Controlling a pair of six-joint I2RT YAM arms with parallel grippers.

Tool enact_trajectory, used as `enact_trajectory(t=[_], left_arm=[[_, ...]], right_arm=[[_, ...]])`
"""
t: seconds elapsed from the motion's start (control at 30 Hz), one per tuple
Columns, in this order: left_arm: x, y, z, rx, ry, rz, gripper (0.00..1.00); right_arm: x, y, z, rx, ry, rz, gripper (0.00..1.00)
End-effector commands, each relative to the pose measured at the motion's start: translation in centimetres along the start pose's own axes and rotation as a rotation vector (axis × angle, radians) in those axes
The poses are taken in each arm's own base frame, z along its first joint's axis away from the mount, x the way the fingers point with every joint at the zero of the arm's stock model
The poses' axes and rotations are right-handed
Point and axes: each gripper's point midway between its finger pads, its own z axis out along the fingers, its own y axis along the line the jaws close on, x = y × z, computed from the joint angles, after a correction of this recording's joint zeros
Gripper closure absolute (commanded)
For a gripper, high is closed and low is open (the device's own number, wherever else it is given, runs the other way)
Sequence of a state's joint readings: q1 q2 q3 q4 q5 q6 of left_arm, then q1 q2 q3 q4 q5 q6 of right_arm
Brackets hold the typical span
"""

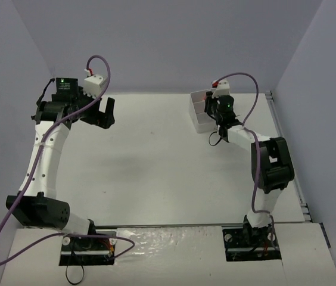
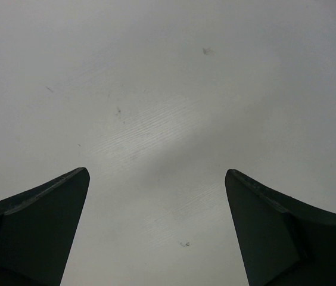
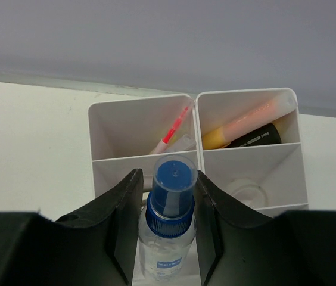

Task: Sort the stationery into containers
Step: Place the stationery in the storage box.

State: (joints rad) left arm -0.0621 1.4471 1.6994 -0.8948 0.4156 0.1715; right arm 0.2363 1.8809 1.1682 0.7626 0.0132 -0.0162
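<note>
My right gripper is shut on a small clear spray bottle with a blue cap, held upright over the near-left part of the white organiser box. In the back-left compartment leans a thin pink pen. In the back-right one lie a yellow-black highlighter and a peach highlighter. A white tape ring sits in the middle-right compartment. From above, the right gripper hangs at the organiser box. My left gripper stands open over bare table, its fingertips wide apart.
The organiser stands at the table's far right, close to the back wall. The white tabletop stretches between the two arms. A metal rail runs along the right table edge.
</note>
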Motion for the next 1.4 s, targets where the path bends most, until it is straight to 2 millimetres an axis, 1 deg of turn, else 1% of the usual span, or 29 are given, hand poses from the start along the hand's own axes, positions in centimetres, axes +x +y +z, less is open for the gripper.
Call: enact_trajectory(t=[0.0,0.07,0.13,0.2,0.27,0.33,0.47,0.53,0.6,0.63,0.7,0.83,0.87,0.93,0.97,1.0,1.07,1.1,1.13,1.17,1.2,1.23,1.3,1.37], left_arm=[[-2.1,0.5,-2.8,-0.03,-0.11,-0.001,0.03],[-2.1,0.7,-3.1,-0.03,-0.113,-0.005,0.03],[-2.1,0.8,-3.2,-0.031,-0.113,0.0,0.03],[-2.2,0.7,-3.3,-0.029,-0.116,0.002,0.03],[-2.0,1.7,-3.6,-0.047,-0.118,-0.02,0.03],[-1.9,1.8,-3.6,-0.04,-0.118,-0.028,0.03],[-1.8,1.9,-3.5,-0.039,-0.118,-0.039,0.03],[-1.8,2.0,-3.4,-0.037,-0.118,-0.041,0.03],[-1.9,2.0,-3.5,-0.036,-0.124,-0.043,0.03],[-1.9,1.9,-3.5,-0.032,-0.125,-0.043,0.03],[-2.1,1.9,-3.5,-0.028,-0.133,-0.043,0.03],[-2.4,1.8,-3.7,-0.024,-0.144,-0.046,0.03],[-2.5,1.8,-3.8,-0.025,-0.145,-0.045,0.03],[-2.8,1.9,-4.1,-0.026,-0.151,-0.038,0.03],[-2.9,1.9,-4.2,-0.027,-0.154,-0.035,0.03],[-3.0,2.0,-4.3,-0.029,-0.157,-0.034,0.03],[-3.0,2.0,-4.3,-0.028,-0.158,-0.034,0.03],[-3.0,2.0,-4.3,-0.026,-0.158,-0.035,0.03],[-3.0,2.0,-4.3,-0.024,-0.158,-0.039,0.03],[-3.0,1.9,-4.2,-0.02,-0.159,-0.04,0.03],[-3.0,1.9,-4.2,-0.019,-0.159,-0.042,0.03],[-3.0,1.8,-4.3,-0.017,-0.162,-0.042,0.03],[-3.0,1.7,-4.5,-0.014,-0.166,-0.039,0.03],[-3.1,1.8,-4.8,-0.02,-0.172,-0.037,0.03]], right_arm=[[-5.7,0.3,1.3,-0.013,-0.224,0.033,1.0],[-5.8,0.9,1.6,-0.041,-0.25,0.036,1.0],[-5.3,1.1,2.1,-0.051,-0.255,0.058,1.0],[-5.1,1.3,2.1,-0.056,-0.27,0.064,1.0],[-4.5,1.2,2.0,-0.052,-0.277,0.073,1.0],[-3.4,1.2,2.2,-0.051,-0.249,0.068,1.0],[-2.4,1.4,1.6,-0.056,-0.231,0.046,1.0],[-2.6,1.5,1.3,-0.067,-0.233,0.042,0.93],[-3.2,1.8,0.9,-0.087,-0.238,0.006,0.9],[-3.2,1.8,0.9,-0.089,-0.24,0.003,0.91],[-3.4,2.2,0.8,-0.108,-0.261,-0.018,0.99],[-2.1,2.2,0.9,-0.108,-0.238,-0.008,1.0],[-1.9,2.3,0.8,-0.114,-0.229,-0.005,0.97],[-1.7,2.5,0.7,-0.132,-0.214,-0.002,0.81],[-1.9,2.6,0.6,-0.137,-0.212,-0.001,0.77],[-2.2,2.7,0.5,-0.142,-0.208,-0.002,0.68],[-3.1,2.5,0.3,-0.133,-0.209,-0.001,0.48],[-3.7,2.4,0.1,-0.126,-0.213,0.001,0.36],[-4.3,2.2,-0.1,-0.115,-0.22,0.004,0.22],[-4.9,2.0,-0.4,-0.108,-0.231,0.006,0.18],[-5.5,1.9,-0.7,-0.101,-0.241,0.004,0.05],[-6.5,1.7,-1.2,-0.097,-0.256,-0.003,0.0],[-9.0,1.5,-2.5,-0.092,-0.296,-0.013,0.0],[-10.8,1.1,-3.7,-0.088,-0.308,-0.013,0.0]])
